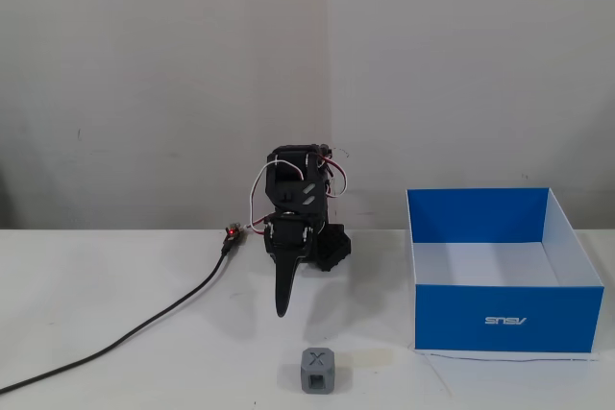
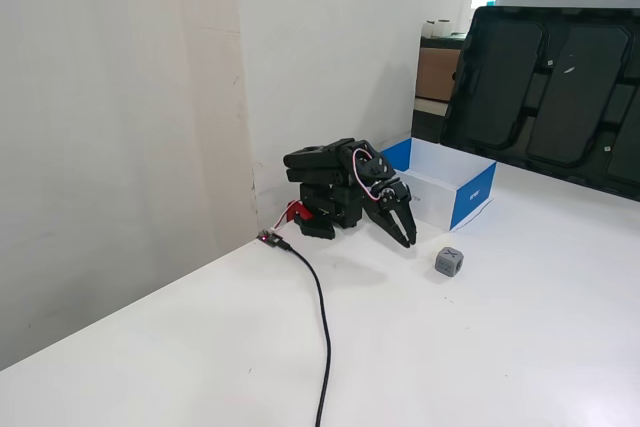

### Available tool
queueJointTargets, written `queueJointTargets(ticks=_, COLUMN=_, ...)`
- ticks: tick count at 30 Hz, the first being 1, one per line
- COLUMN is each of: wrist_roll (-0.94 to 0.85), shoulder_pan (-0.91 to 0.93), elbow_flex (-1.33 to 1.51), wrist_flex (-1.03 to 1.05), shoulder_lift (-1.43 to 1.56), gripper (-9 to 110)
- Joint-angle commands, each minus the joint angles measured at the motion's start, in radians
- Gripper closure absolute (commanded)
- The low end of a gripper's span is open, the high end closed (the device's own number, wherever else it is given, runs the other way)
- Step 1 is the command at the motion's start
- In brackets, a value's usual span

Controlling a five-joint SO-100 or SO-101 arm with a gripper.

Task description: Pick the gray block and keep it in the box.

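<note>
arm folded low against the wall on the white tabletop (image 1: pixel 115 295), gripper (image 1: pixel 282 312) pointing down and fwd, tips just above the surface. in the front fixed view the jaws line up edge-on and read as one blade; in the side fixed view the gripper (image 2: pixel 408 240) shows two fingers w/ a narrow gap between them, nothing held.

gray block (image 1: pixel 316 370) sits on the tabletop in front of the gripper, apart from it, X face up. in the side view the block (image 2: pixel 449 262) is just right of the tips, no contact. a pale strip of tape (image 1: pixel 370 359) lies flat beside the block, on its right in the front view.

blue box (image 1: pixel 506 318) stands open on the right of the front view, white logo on its front wall, white floor inside, nothing visible in it. in the side view the box (image 2: pixel 472 196) is behind the arm, near the wall corner. block is well outside the box.

black cable (image 1: pixel 144 331) runs from the arm base off to the left edge of the front view, w/ a red-lit connector (image 1: pixel 231 232) near the base. red/white wires loop over the arm body.
</note>
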Motion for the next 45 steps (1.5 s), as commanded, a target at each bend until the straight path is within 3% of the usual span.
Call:
queueJointTargets(ticks=1, wrist_roll=0.009, shoulder_pan=-0.003, elbow_flex=0.005, wrist_flex=0.003, shoulder_lift=0.118, gripper=101)
queueJointTargets(ticks=32, wrist_roll=0.048, shoulder_pan=-0.028, elbow_flex=-0.023, wrist_flex=0.029, shoulder_lift=0.11, gripper=101)
queueJointTargets(ticks=45, wrist_roll=0.089, shoulder_pan=-0.069, elbow_flex=-0.153, wrist_flex=-0.035, shoulder_lift=-0.084, gripper=101)
